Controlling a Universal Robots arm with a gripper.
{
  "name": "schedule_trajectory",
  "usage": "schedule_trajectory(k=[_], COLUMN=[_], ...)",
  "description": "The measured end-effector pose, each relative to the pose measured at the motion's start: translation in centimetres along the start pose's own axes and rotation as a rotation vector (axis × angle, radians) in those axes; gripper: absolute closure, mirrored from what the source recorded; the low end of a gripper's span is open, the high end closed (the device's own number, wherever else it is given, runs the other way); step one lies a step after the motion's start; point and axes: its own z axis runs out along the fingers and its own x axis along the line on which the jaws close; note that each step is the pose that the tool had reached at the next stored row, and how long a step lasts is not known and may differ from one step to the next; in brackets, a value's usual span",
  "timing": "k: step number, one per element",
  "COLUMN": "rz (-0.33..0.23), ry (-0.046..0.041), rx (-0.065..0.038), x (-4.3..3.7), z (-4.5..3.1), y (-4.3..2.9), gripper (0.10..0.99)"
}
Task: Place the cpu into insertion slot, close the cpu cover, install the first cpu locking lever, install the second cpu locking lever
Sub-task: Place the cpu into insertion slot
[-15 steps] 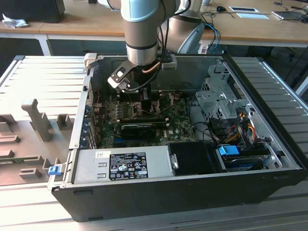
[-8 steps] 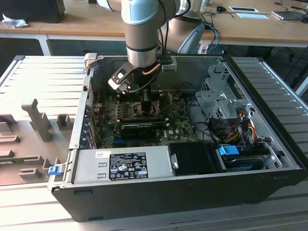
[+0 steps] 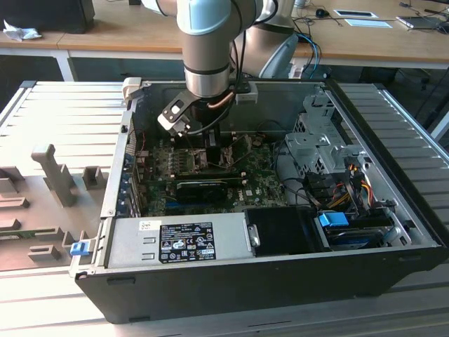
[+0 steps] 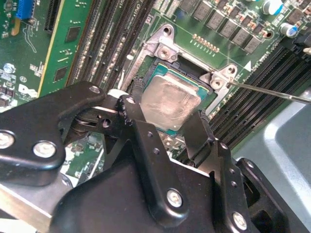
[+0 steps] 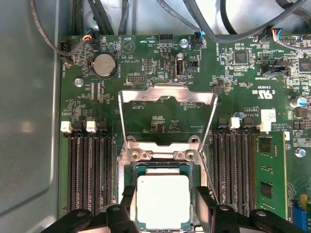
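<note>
The arm [image 3: 205, 49] reaches down into the computer case [image 3: 280, 288] in the upper middle of the exterior view. The gripper [image 4: 166, 119] seems to have its jaws open around the cpu [image 5: 163, 200], which sits low in the insertion slot [image 5: 160, 155]. The cpu cover [image 5: 167, 94] is flipped open next to the slot. A thin locking lever [image 4: 272, 91] is not hooked down. I think the first step is almost done. The cover and both levers are still left to do.

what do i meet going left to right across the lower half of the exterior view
grey fixture block → blue clip → silver power supply → black shroud → blue tab
</note>
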Motion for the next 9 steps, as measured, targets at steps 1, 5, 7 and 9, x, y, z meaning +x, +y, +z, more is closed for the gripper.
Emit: schedule_trajectory(k=[1,5,7,9], rz=[0.0,0.0,0.0,0.0], ry=[0.0001,0.0,0.0,0.0], rx=[0.0,0.0,0.001,0.001], x=[0.0,0.0,0.0,0.0], z=[-0.08,-0.42,-0.63,-0.89], y=[0.01,0.05,0.09,0.12], gripper=[0.482,0.627,0.808,0.871])
